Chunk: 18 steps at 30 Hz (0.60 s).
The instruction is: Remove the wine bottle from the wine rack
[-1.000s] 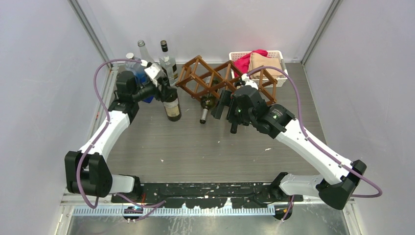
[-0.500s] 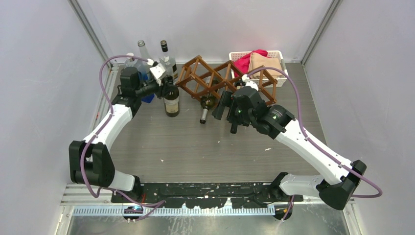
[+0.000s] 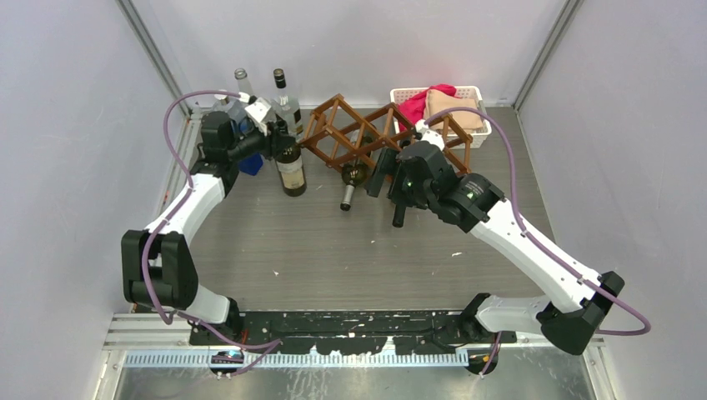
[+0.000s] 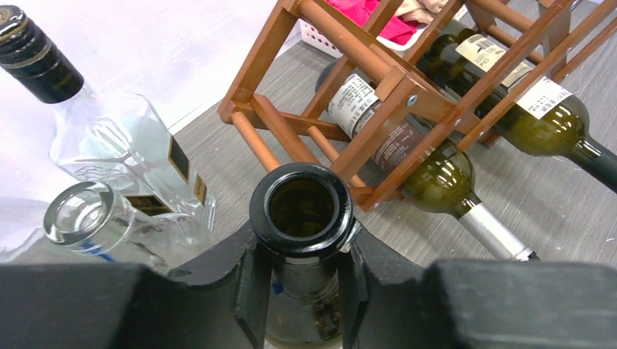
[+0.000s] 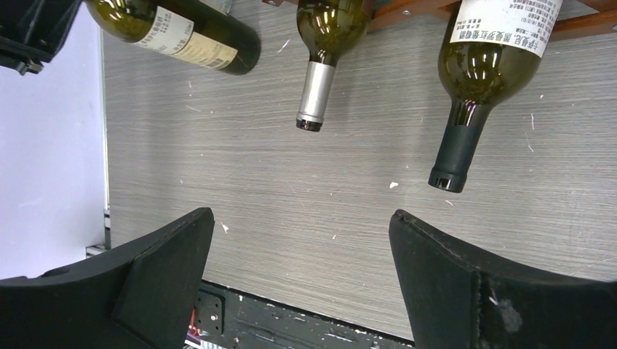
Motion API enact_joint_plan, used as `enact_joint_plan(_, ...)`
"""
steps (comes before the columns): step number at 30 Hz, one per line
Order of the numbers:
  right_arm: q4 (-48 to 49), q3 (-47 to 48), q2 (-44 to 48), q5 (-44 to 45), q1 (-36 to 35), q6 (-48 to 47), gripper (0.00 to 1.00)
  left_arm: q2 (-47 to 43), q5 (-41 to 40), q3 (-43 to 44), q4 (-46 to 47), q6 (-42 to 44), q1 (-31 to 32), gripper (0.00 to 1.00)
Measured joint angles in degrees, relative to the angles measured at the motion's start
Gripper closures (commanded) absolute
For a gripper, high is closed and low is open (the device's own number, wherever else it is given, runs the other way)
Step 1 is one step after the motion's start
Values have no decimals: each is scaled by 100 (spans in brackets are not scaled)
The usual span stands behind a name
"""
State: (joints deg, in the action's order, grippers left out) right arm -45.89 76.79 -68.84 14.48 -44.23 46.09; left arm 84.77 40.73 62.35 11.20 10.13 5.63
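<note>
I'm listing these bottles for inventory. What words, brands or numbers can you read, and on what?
Nothing reads clearly.
Black-necked bottle: white label, Chinese print, too small.
Silver-necked bottle: white label, blurred.
Open bottle: cream label, too small.
Clear bottle: black patches, no legible text.

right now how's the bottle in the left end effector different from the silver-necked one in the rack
The held bottle stands upright; the silver-necked bottle lies sideways in the wine rack. The left end effector clamps the held bottle's neck; the silver-necked bottle is untouched. Both are labelled green glass.
</note>
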Motion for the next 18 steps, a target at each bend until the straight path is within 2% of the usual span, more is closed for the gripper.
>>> enact_joint_plan(3, 20, -4, -160, 11, 0, 24, 4, 20, -72, -4, 74, -111, -37, 39)
enact_joint_plan(5, 94, -31, -328, 11, 0, 46, 4, 9, -94, -26, 149, -142, -46, 31)
enact_joint_plan(9, 358, -96, -861, 7, 0, 85, 6, -79, -105, -160, 175, -168, -46, 22)
enact_joint_plan(11, 533, -118, -1154, 35, 0, 85, 7, -144, -103, -208, 118, -116, -46, 5)
enact_joint_plan(12, 608, -129, -1274, 57, 0, 85, 8, -175, -101, -219, 87, -76, -46, 1)
enact_joint_plan(18, 1220, -153, -2052, 422, -20, 109, 13, -376, -111, -131, -382, -48, -68, 0)
